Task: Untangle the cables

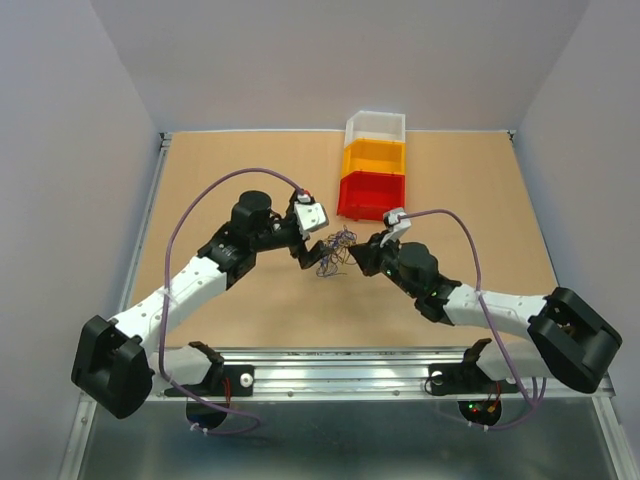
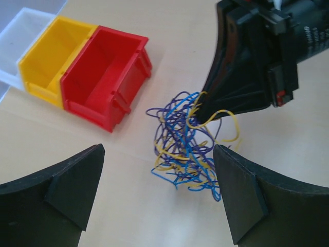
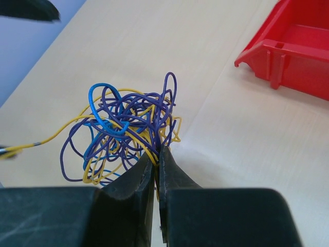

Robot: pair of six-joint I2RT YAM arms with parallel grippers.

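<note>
While the left gripper stands wide open and holds nothing, the right gripper is pinched tight on strands of the cables, a yellow, blue and purple tangle between both grippers, near the red bin.

1. The top camera looks down from above the near edge of the table, facing the far side, distant.
2. Both wrist cameras sit close, viewing the cables and red bin from opposite sides.
</note>
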